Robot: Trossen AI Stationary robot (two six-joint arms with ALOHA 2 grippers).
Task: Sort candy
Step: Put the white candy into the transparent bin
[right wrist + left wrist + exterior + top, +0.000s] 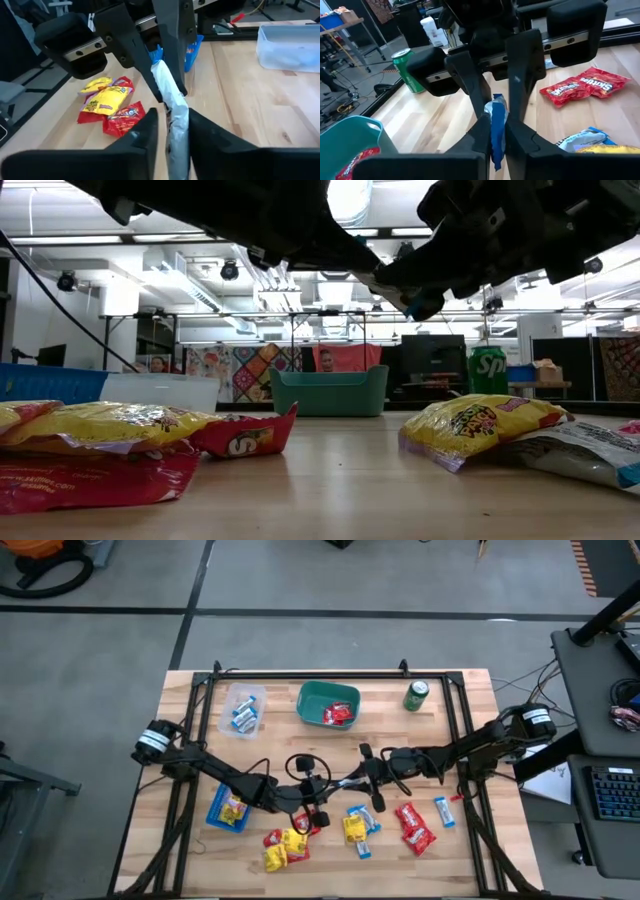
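My table (190,720) is bare pale wood framed by a black rail. Along its far edge I see a clear tub (243,708), a teal bin (327,705) and a green can (416,695), standing upright. A blue tray (228,810) lies nearer on my left. A keyboard (612,794) sits off-table to my right.

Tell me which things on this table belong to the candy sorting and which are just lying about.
Job: red packets, yellow packets, blue wrappers, held wrapper in the left claw with the right claw at it, green bin, clear tub, blue tray.
Lying about: green can.
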